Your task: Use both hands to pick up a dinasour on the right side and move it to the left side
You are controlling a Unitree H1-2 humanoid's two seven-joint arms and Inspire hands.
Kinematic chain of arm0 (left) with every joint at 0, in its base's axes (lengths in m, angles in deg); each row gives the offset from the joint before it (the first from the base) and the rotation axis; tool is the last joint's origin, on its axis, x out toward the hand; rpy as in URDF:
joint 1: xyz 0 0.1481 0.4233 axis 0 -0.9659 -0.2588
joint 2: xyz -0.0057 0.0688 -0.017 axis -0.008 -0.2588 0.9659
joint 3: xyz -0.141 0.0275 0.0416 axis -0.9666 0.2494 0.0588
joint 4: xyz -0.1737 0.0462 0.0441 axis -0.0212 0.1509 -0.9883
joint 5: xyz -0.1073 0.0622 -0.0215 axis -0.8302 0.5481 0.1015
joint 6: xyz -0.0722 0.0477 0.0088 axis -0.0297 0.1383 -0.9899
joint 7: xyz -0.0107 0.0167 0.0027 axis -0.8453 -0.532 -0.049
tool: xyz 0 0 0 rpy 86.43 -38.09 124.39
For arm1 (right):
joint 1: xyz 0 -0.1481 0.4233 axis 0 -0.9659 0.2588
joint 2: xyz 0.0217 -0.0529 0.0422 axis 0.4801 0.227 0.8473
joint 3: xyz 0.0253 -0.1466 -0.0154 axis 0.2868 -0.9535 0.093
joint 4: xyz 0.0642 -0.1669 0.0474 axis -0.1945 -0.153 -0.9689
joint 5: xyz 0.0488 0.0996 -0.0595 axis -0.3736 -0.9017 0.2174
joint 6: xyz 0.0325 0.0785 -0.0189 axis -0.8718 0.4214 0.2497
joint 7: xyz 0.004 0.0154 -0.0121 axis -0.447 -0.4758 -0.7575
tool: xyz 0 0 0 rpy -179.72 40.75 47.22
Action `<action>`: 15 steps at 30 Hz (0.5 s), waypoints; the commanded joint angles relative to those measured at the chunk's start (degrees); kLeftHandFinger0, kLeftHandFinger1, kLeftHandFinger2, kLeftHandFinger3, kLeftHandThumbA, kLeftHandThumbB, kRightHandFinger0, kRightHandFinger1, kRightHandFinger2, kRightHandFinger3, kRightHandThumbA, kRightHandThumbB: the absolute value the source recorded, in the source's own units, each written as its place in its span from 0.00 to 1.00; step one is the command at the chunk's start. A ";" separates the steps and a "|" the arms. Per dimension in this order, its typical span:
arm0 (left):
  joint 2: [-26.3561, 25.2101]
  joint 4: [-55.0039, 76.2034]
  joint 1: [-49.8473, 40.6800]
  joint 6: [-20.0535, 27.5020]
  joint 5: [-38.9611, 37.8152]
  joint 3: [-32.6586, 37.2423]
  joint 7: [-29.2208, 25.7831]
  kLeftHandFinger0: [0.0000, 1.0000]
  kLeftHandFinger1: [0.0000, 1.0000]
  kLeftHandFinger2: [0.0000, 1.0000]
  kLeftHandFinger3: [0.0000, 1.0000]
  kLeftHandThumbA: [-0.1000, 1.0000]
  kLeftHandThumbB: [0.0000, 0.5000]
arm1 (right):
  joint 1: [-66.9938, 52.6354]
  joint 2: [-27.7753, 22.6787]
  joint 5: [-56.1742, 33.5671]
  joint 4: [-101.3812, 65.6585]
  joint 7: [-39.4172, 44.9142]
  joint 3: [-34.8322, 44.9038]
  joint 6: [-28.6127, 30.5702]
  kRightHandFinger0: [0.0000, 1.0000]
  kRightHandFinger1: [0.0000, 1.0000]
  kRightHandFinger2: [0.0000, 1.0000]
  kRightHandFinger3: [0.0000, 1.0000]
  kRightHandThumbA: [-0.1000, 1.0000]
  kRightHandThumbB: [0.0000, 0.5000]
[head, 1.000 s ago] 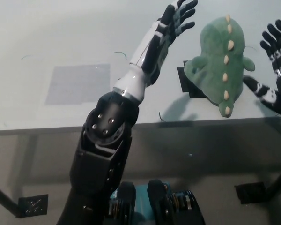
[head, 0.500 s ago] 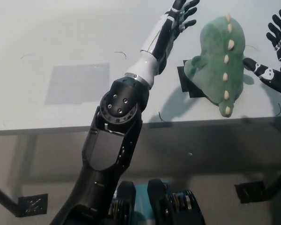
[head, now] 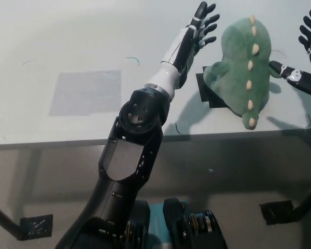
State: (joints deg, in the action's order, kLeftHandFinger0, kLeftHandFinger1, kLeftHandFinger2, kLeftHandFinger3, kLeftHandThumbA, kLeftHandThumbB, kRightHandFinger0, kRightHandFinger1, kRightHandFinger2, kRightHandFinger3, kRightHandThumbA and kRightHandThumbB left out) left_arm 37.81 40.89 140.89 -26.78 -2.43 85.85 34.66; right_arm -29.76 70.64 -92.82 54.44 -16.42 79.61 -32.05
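The green stuffed dinosaur (head: 244,72) is lying on the right part of the pale table (head: 67,46), its row of cream spikes facing up, its tail end reaching toward the table's front edge. It's covering part of a dark square patch (head: 206,89); it's sitting in the same spot as 0.5 s ago.

The left hand (head: 200,27) is reaching in just left of the toy, fingers spread wide, holding nothing, w/ a small gap to the plush. Compared w/ a sec ago, the forearm is stretching further out and its elbow is sitting further right.

The right hand (head: 307,57) is hovering at the pic's right edge, fingers apart, holding nothing; its thumb is pointing at the toy's right flank and looks to be touching it, though I can't tell for sure. A grey rectangle (head: 85,92) is lying well left of the toy.
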 commanded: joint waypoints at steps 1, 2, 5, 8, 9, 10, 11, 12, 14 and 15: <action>0.42 -3.30 4.72 4.13 -0.92 -1.33 -1.26 1.00 1.00 1.00 1.00 1.00 0.69 | 4.96 -2.19 2.01 3.13 0.32 -0.30 2.42 1.00 1.00 1.00 1.00 1.00 0.13; 0.40 -4.18 5.07 4.37 -1.04 -1.51 -1.29 1.00 1.00 1.00 1.00 1.00 0.67 | 5.46 -2.38 2.35 4.14 0.36 -0.43 2.81 1.00 1.00 1.00 1.00 1.00 0.13; 0.29 -6.69 5.63 4.88 -0.99 -1.79 -1.24 1.00 1.00 1.00 1.00 1.00 0.66 | 6.87 -2.83 3.13 7.40 0.30 -0.80 2.91 1.00 1.00 1.00 1.00 1.00 0.13; -0.22 -9.53 6.64 4.68 -0.65 -2.04 -1.53 1.00 1.00 1.00 1.00 1.00 0.60 | 9.10 -3.26 4.46 12.58 -0.51 -1.23 3.18 1.00 1.00 1.00 1.00 1.00 0.17; -0.21 -9.72 6.71 4.81 -0.63 -2.09 -1.51 1.00 1.00 1.00 1.00 1.00 0.60 | 9.15 -3.26 4.52 12.74 -0.48 -1.21 3.32 1.00 1.00 1.00 1.00 1.00 0.17; -0.19 -10.19 6.85 5.00 -0.78 -2.28 -1.46 1.00 1.00 1.00 1.00 1.00 0.58 | 9.50 -3.22 4.62 13.82 -0.53 -1.16 3.79 1.00 1.00 1.00 1.00 1.00 0.17; -0.21 -10.51 6.93 5.11 -0.74 -2.29 -1.49 1.00 1.00 1.00 1.00 1.00 0.58 | 9.61 -3.26 4.53 14.23 -0.41 -1.11 3.99 1.00 1.00 1.00 1.00 1.00 0.15; -0.20 -11.03 7.09 5.02 -0.77 -2.44 -1.44 1.00 1.00 1.00 1.00 1.00 0.56 | 9.91 -3.32 4.44 15.38 -0.25 -1.01 4.24 1.00 1.00 1.00 1.00 1.00 0.14; -0.27 -11.82 7.42 4.86 -0.63 -2.53 -1.35 1.00 1.00 1.00 1.00 1.00 0.54 | 10.33 -3.69 4.40 17.28 0.63 -1.16 4.82 1.00 1.00 1.00 1.00 1.00 0.12; -0.32 -11.97 7.48 4.78 -0.56 -2.53 -1.27 1.00 1.00 1.00 1.00 1.00 0.54 | 10.49 -3.79 4.41 17.85 0.87 -1.19 5.00 1.00 1.00 1.00 1.00 1.00 0.11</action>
State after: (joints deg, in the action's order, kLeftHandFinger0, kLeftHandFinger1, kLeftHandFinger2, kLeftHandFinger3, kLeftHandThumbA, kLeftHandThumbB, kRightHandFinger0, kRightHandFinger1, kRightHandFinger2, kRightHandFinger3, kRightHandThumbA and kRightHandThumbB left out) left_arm 37.54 28.96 144.57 -24.70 -2.72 83.53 34.25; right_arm -22.99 68.97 -89.32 70.92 -16.33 78.57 -30.79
